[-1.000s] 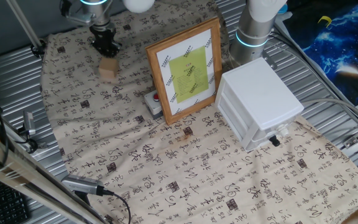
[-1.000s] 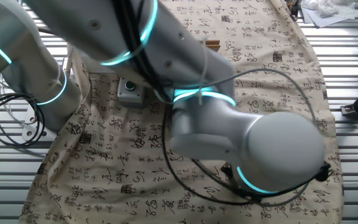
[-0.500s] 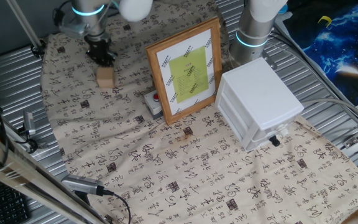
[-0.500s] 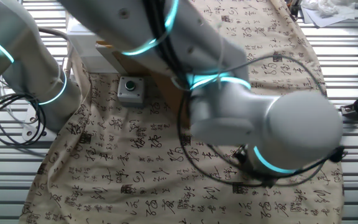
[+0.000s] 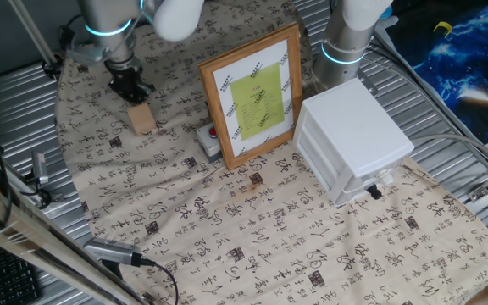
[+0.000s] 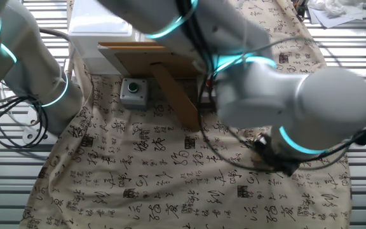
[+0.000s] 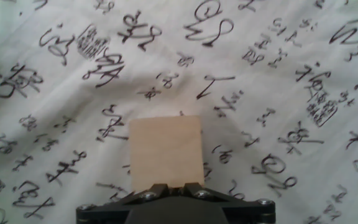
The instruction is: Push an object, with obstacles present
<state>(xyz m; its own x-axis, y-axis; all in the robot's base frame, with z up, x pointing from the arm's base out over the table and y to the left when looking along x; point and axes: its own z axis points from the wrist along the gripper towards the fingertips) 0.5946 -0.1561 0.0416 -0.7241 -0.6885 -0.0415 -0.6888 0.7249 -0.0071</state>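
Hand view: fingers (image 7: pixel 169 188) clenched, tips pressed against wooden block (image 7: pixel 166 151); best pushed squarely, steering well apart from picture frame (image 5: pixel 252 93).

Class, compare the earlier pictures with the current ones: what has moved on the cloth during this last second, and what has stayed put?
The pincer has slid toward the camera's near-left, pushing the wooden block ahead of it; its closed fingertips press the block's edge without gripping it. The arm has swung aside in the other fixed view. The picture frame, grey button box and white drawer unit have not moved.
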